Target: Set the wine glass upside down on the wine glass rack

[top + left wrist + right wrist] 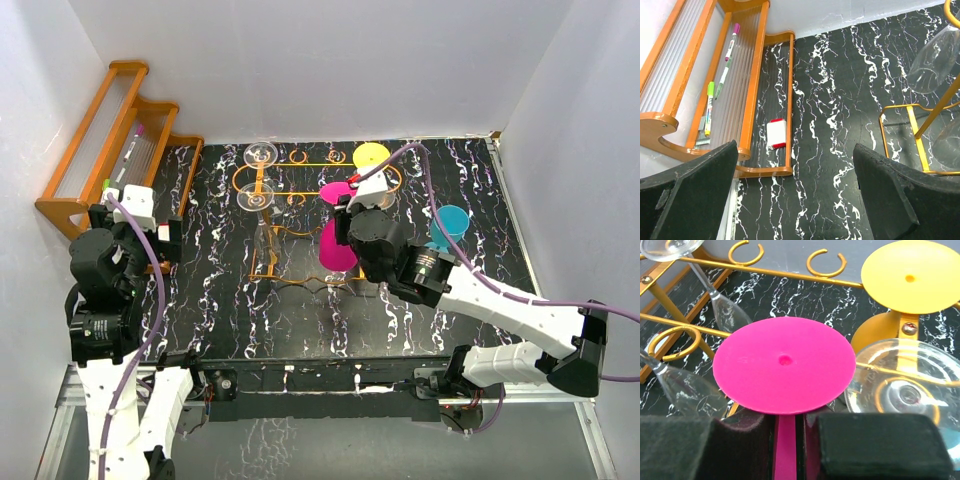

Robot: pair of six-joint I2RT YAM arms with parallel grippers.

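Note:
My right gripper [350,207] is shut on the stem [785,445] of a pink wine glass [338,245], held upside down with its round base [785,371] on top. The glass is at the orange-gold wire wine glass rack [300,164], among its ring slots [826,262]; I cannot tell whether the stem sits in a slot. A yellow glass [910,275] and clear glasses [256,196] hang upside down on the rack. My left gripper [795,200] is open and empty above the table at the left, near the wooden rack.
A teal glass [450,226] stands on the table right of the rack. A brown wooden stepped rack [120,140] with markers [730,42] and a small white-red block [776,133] is at the far left. A clear glass base [905,390] is just right of my right fingers.

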